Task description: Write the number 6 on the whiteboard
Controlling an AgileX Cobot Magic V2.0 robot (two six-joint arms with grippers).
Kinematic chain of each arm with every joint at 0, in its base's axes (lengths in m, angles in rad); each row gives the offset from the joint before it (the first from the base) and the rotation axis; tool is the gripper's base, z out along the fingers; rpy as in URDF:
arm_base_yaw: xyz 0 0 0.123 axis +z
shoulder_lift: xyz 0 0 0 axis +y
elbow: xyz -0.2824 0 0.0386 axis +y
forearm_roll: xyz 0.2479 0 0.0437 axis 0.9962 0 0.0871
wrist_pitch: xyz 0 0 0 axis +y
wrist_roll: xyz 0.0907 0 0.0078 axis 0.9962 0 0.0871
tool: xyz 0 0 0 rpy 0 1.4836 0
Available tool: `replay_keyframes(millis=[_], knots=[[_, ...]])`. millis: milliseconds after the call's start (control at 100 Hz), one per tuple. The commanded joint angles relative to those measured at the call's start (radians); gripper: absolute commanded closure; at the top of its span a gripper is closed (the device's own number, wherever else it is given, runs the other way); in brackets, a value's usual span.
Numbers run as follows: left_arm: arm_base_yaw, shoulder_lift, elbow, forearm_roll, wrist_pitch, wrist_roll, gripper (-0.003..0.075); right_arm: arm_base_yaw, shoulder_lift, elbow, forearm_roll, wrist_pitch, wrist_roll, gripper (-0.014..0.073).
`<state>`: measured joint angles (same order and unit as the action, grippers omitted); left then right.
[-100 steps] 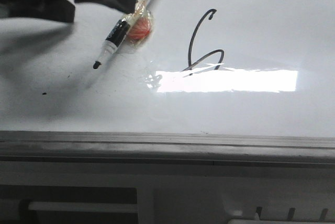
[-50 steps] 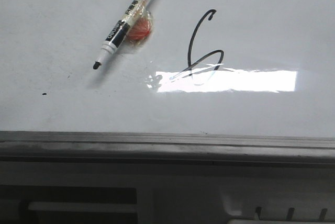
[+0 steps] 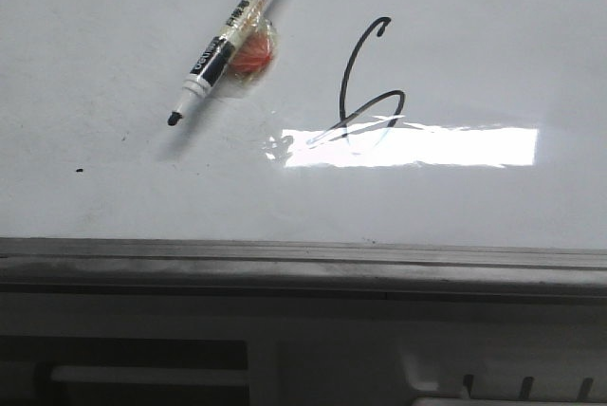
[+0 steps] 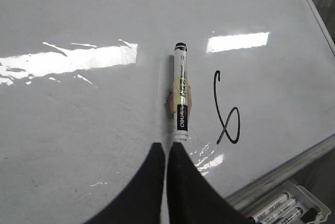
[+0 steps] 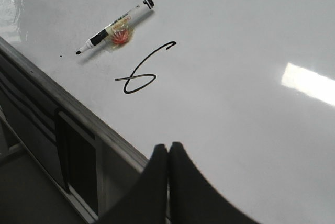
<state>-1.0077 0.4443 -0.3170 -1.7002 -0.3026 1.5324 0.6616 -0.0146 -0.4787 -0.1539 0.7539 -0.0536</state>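
Observation:
The number 6 point(image 3: 363, 79) is a thin black line on the whiteboard point(image 3: 474, 46), its loop touching a bright rectangular reflection. It also shows in the left wrist view point(image 4: 226, 114) and the right wrist view point(image 5: 142, 70). A black-and-white marker point(image 3: 230, 39) lies uncapped on the board left of the 6, resting on a small orange-red wrapped thing point(image 3: 254, 53). My left gripper point(image 4: 166, 146) is shut and empty, raised above the board just short of the marker's point(image 4: 180, 93) tip end. My right gripper point(image 5: 168, 147) is shut and empty over the board's near edge. Neither gripper shows in the front view.
A grey metal edge rail point(image 3: 303, 259) runs along the board's near side. A small black speck point(image 3: 79, 171) sits at the left. A tray of spare markers point(image 4: 282, 208) lies below the rail in the left wrist view.
The left arm, over the marker's upper end a second ago, has drawn back out of the front view. The marker stays lying on the board.

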Motion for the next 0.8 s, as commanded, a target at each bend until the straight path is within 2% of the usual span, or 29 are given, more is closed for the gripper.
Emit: replay_keyframes(millis=[0,260,380,490,540,610,700,790], knots=[[-0.007,0.005,-0.025,0.016,0.011,0.003,0.0739,-0.003,-0.005,-0.019,-0.020,-0.074,0.005,0.0657],[-0.005,-0.005,-0.011,0.031,-0.007,0.006,0.0739,-0.003,-0.005,-0.019,-0.020,-0.074,0.005,0.0657],[0.046,-0.040,0.022,0.225,-0.028,0.005,0.0739,-0.003,-0.005,-0.019,-0.020,-0.074,0.005,0.0657],[0.148,-0.083,0.054,0.352,0.013,-0.004,0.0739,-0.003,-0.005,-0.019,-0.020,-0.074,0.005,0.0657],[0.200,-0.109,0.073,0.420,0.021,-0.052,0.0739,-0.003,-0.005,-0.019,-0.020,-0.074,0.005,0.0657],[0.288,-0.145,0.113,0.666,0.061,-0.264,0.0739,-0.003,-0.005,-0.019,-0.020,-0.074,0.005,0.0657],[0.420,-0.199,0.175,1.088,0.154,-0.732,0.0739,-0.003,-0.005,-0.019,-0.020,-0.074,0.005,0.0657],[0.549,-0.260,0.242,1.373,0.266,-1.169,0.0739,-0.003,-0.005,-0.019,-0.020,-0.074,0.005,0.0657]])
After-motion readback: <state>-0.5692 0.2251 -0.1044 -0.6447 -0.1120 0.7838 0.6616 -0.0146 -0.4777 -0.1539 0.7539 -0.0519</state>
